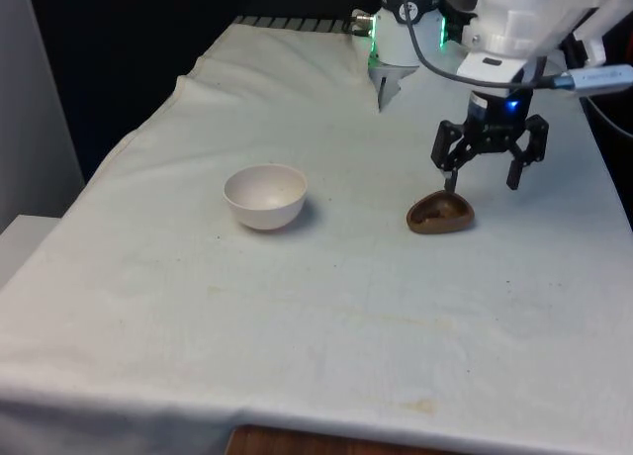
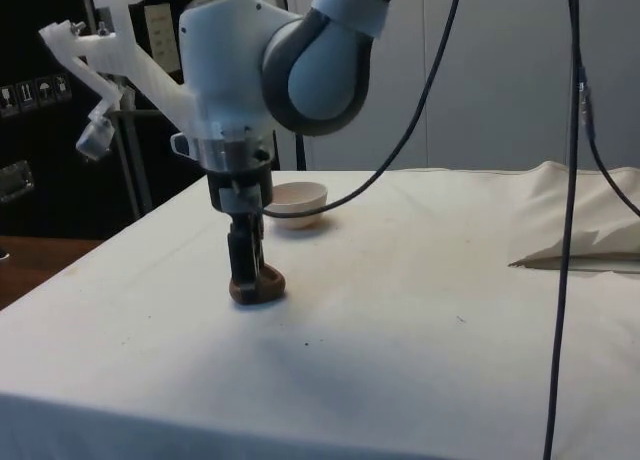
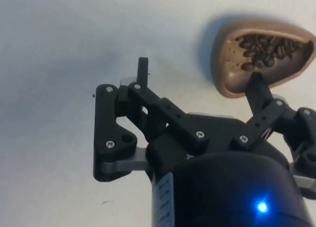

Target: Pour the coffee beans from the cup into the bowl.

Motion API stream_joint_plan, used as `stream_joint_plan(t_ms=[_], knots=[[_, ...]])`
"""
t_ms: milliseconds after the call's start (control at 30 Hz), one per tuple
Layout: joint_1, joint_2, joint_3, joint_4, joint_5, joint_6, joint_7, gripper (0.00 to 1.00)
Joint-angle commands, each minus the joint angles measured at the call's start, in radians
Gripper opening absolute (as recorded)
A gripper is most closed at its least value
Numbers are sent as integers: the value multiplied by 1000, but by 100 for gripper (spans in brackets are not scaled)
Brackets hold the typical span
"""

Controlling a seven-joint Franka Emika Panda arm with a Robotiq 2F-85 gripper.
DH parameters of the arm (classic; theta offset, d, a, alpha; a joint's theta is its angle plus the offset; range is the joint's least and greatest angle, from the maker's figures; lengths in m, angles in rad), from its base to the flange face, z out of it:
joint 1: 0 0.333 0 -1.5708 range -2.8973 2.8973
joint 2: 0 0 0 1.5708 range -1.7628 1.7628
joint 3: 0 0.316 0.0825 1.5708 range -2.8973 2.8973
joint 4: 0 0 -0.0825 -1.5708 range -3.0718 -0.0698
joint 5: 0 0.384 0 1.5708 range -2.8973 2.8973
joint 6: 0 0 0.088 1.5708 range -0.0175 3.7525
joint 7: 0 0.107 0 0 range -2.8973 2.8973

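A brown, rounded cup point(image 1: 440, 215) point(image 2: 262, 288) point(image 3: 224, 64) holding coffee beans point(image 3: 261, 49) stands upright on the white cloth, towards the front view's right. My gripper point(image 1: 483, 185) point(image 2: 245, 265) point(image 3: 199, 71) hangs open just above and behind it. One finger point(image 3: 256, 86) comes down at the cup's rim, and I cannot tell if it touches. The other finger point(image 3: 142, 69) is over bare cloth, away from the cup. Nothing is held. An empty white bowl point(image 1: 265, 195) point(image 2: 298, 202) sits to the front view's left of the cup, about two cup widths away.
A bunched fold of cloth point(image 1: 391, 79) point(image 2: 580, 245) lies near the robot's base. Black cables point(image 2: 570, 180) hang down at the side. Beyond the table's cloth-covered front edge point(image 1: 297, 430) shows a separate wooden surface.
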Motion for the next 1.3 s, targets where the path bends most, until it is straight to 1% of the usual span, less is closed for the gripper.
stream_joint_plan(t_ms=[0,67,100,133,167,367,400,433,533,667,700,733,967,1000,1033,1267], knots=[[13,3,-11,-4,-22,23,24,100],[13,10,-10,-6,-38,36,39,100],[1,11,3,-2,-25,19,24,100],[13,13,-10,-7,-46,42,45,100],[13,18,-10,-10,-60,54,59,100],[14,31,-11,-17,-98,84,92,100],[1,31,4,-15,-86,68,78,100],[14,34,-11,-18,-104,89,98,100],[11,44,-11,-19,-122,103,110,100],[7,45,-13,-20,-133,104,111,100],[0,50,-1,-16,-120,94,100,100],[7,45,-14,-20,-134,103,111,100],[6,45,-15,-18,-138,99,109,100],[-1,49,-6,-16,-128,94,100,100],[6,46,-14,-18,-137,98,109,100],[6,52,-14,-18,-137,101,109,100]])
